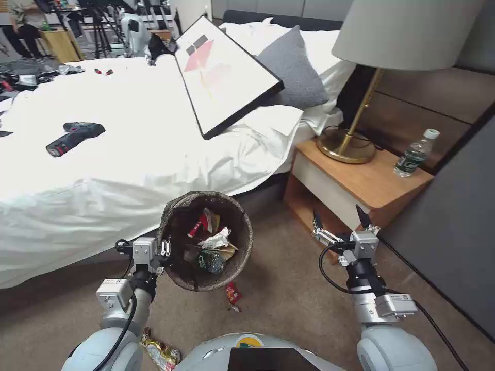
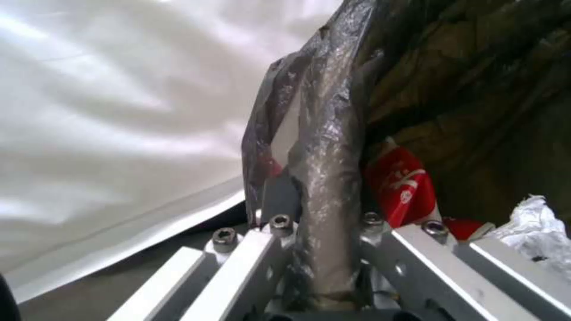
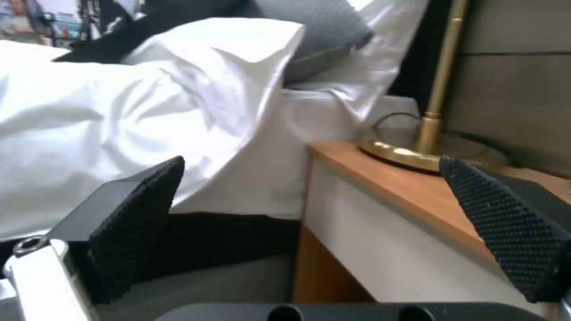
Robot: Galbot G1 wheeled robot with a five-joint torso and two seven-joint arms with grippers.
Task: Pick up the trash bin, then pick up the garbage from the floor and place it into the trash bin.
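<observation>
Counted: one trash bin (image 1: 178, 273), one power drill (image 1: 72, 136), one framed picture (image 1: 224, 74), one grey pillow (image 1: 294, 67), one lamp (image 1: 361, 103), two water bottles (image 1: 415, 153), two floor wrappers.

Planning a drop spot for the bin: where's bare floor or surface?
Free: carpet between the left claw's trash bin and the open right claw; nightstand top between lamp base and water bottle. Crowded: red wrapper under the bin, yellow wrapper by the robot's base.

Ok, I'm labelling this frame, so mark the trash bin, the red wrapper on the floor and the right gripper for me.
trash bin (image 1: 242, 247): head view, on its bag-covered right rim.
red wrapper (image 1: 232, 293): head view, on its middle, on the carpet.
right gripper (image 1: 341, 218): head view, midway between its open fingertips.
</observation>
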